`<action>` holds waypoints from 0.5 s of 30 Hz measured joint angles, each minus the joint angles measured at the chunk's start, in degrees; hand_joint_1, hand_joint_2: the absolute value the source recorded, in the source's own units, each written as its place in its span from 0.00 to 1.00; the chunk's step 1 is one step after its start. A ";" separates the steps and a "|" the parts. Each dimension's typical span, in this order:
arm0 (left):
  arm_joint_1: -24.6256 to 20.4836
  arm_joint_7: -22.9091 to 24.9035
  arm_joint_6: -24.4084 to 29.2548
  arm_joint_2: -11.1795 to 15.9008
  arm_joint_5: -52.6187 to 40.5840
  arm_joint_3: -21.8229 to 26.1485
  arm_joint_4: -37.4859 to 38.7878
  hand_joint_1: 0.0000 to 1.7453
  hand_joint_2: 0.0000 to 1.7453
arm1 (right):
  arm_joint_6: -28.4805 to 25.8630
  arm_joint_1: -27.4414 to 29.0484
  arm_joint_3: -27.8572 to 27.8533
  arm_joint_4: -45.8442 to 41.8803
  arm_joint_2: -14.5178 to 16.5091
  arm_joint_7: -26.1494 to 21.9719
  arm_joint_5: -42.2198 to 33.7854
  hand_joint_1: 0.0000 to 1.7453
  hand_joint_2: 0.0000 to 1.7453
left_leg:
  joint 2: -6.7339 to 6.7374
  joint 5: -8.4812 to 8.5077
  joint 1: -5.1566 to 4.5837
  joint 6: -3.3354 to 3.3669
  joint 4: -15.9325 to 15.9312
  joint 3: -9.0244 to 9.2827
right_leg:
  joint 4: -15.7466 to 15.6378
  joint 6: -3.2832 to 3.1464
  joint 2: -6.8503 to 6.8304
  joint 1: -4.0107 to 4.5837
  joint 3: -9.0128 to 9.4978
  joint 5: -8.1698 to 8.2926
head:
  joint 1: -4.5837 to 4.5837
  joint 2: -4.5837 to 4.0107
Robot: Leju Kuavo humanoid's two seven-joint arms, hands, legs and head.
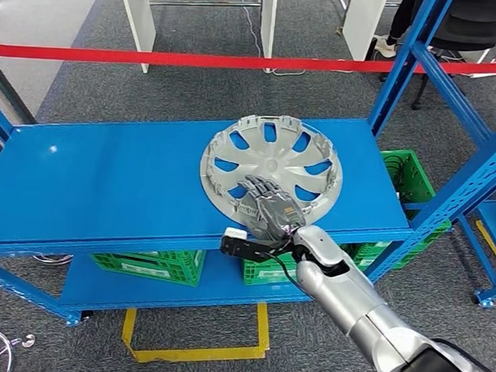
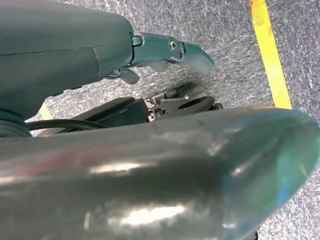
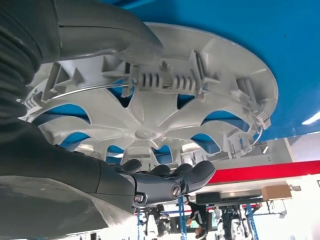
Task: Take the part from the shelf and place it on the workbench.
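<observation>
The part is a silver hubcap [image 1: 273,164], lying inner face up on the blue shelf [image 1: 96,188] close to its front edge. My right hand [image 1: 271,208] reaches in from the lower right and sits on the cap's near rim. Its dark fingers [image 1: 258,190] lie across the spokes. The right wrist view shows the hubcap [image 3: 158,107] beyond the thick thumb [image 3: 109,32] and the open fingers [image 3: 170,180], so the hand is not gripping the rim. My left hand [image 2: 113,55] hangs over grey carpet with nothing in it, fingers apart.
Blue uprights [image 1: 406,65] and a slanted brace [image 1: 469,183] frame the shelf's right end. Green crates [image 1: 151,264] stand on the lower level, another [image 1: 414,181] behind on the right. A red tape barrier [image 1: 176,58] runs across behind. Yellow floor marking [image 1: 195,348] lies in front.
</observation>
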 joint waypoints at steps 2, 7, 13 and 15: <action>0.12 -0.05 -0.08 0.00 0.06 0.08 0.00 0.00 0.00 | 0.26 0.22 -0.01 -0.90 -0.54 -0.10 -0.23 0.00 1.00 | 0.00 0.00 0.00 0.00 0.00 0.00 | 0.00 0.00 0.00 0.00 0.00 0.00 | -0.01 0.00; 0.22 -0.36 -0.15 0.00 0.39 0.09 0.00 0.00 0.00 | 0.81 0.73 -0.02 -2.37 -1.43 -0.18 -0.78 0.00 1.00 | 0.00 0.00 0.00 0.00 0.00 0.00 | 0.00 0.00 0.00 0.00 0.01 0.00 | 0.00 0.00; 0.23 -0.55 -0.17 0.00 0.45 0.11 0.00 0.00 0.00 | 1.05 0.90 -0.02 -2.97 -2.14 -0.28 -1.07 0.00 1.00 | 0.00 0.00 0.00 0.00 0.00 0.00 | 0.00 0.00 0.00 0.00 0.00 0.00 | 0.01 0.00; 0.24 -0.57 -0.17 0.00 0.48 0.14 0.00 0.00 0.00 | 1.23 0.98 -0.02 -2.99 -2.36 -0.28 -1.09 0.00 1.00 | 0.00 0.00 0.00 0.00 0.00 0.00 | 0.00 0.00 0.00 0.00 0.01 0.00 | 0.01 0.00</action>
